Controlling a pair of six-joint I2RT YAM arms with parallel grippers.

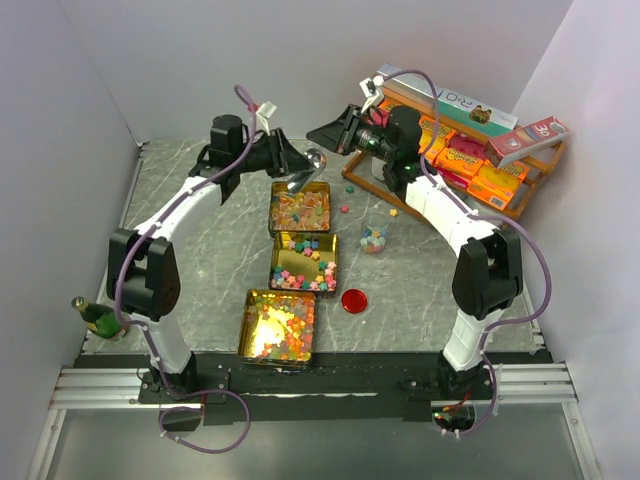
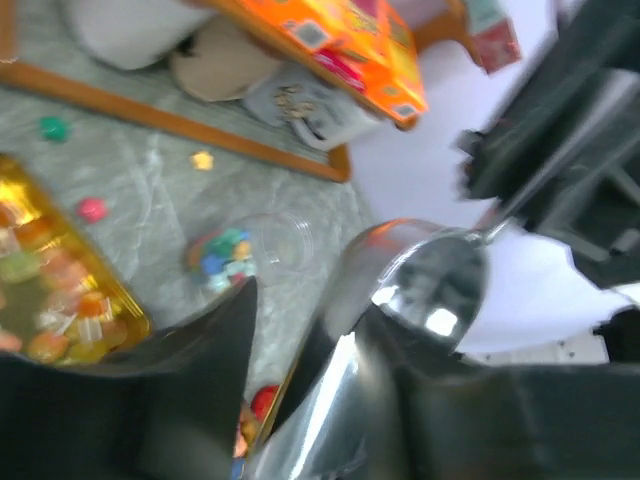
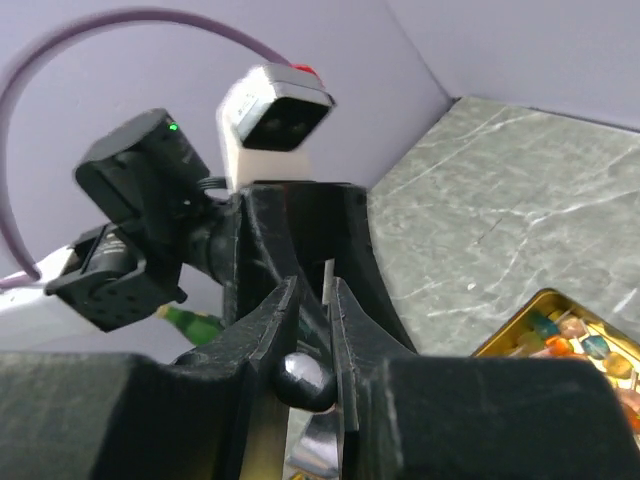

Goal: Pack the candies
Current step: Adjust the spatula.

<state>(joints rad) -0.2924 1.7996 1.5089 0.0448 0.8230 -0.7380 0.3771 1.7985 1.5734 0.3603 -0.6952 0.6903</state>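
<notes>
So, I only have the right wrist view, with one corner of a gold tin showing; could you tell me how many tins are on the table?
Observer: Three: a far tin, a middle tin and a near tin, in a row, all holding candies.
Operator: Thank you. Is there any other container?
Observer: Yes, a glass jar with candies in it stands right of the middle tin.
Operator: And is a lid anywhere in sight, please?
Observer: A red lid lies flat on the table, apart from the jar, right of the near tin's far corner.
</notes>
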